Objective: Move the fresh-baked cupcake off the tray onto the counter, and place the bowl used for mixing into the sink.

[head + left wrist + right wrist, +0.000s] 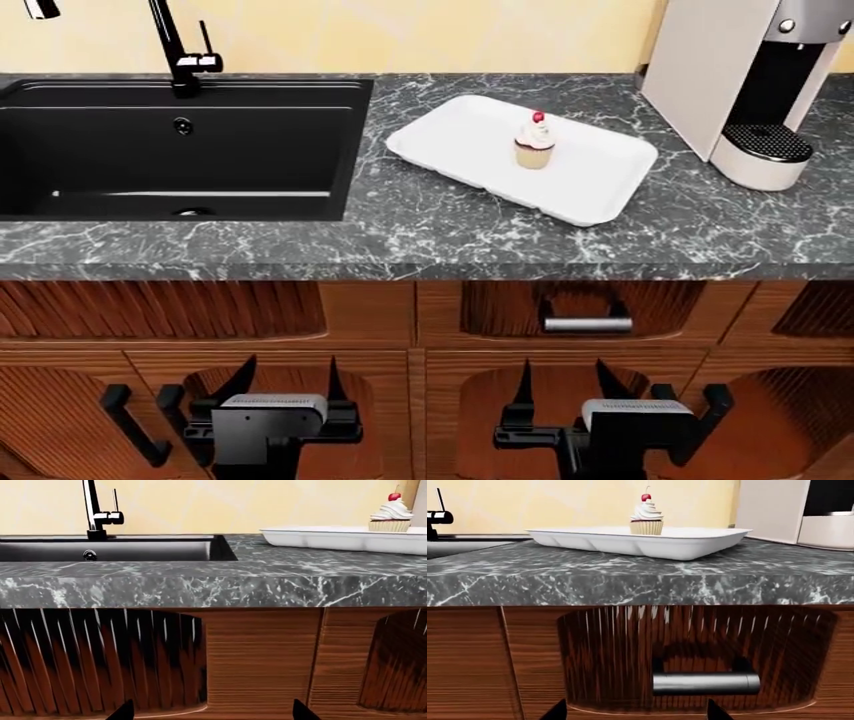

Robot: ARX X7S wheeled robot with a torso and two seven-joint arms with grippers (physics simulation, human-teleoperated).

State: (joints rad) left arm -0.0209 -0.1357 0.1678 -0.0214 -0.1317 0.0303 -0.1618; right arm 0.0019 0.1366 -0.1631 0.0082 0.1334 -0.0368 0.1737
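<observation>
The cupcake [534, 141] sits upright near the middle of the white tray [454, 140]. The tray lies on the dark marble worktop [441, 230], just beside the black sink [80, 150] with its tall faucet [174, 45]. A coffee machine [754, 85] stands at the far right of the worktop. I cannot see the bowl in any view.

Both arms hang low in front of the wooden cabinet doors, well below the worktop edge. The left tool [284, 385] has its fingers spread apart and holds nothing. The right tool [567, 385] is spread apart too, and it is also empty. A metal drawer handle [587, 323] is just above the right tool.

I think the first step is to go for the cupcake, and nothing is done yet. The right tool is nearer to it. It should lift up above the worktop edge first, so it does not bump the drawer handle or the stone. Then it should come in over the tray and close softly on the ribbed wrapper, not on the soft frosting. A hard squeeze could squash it, and a fast push could tip it over.
</observation>
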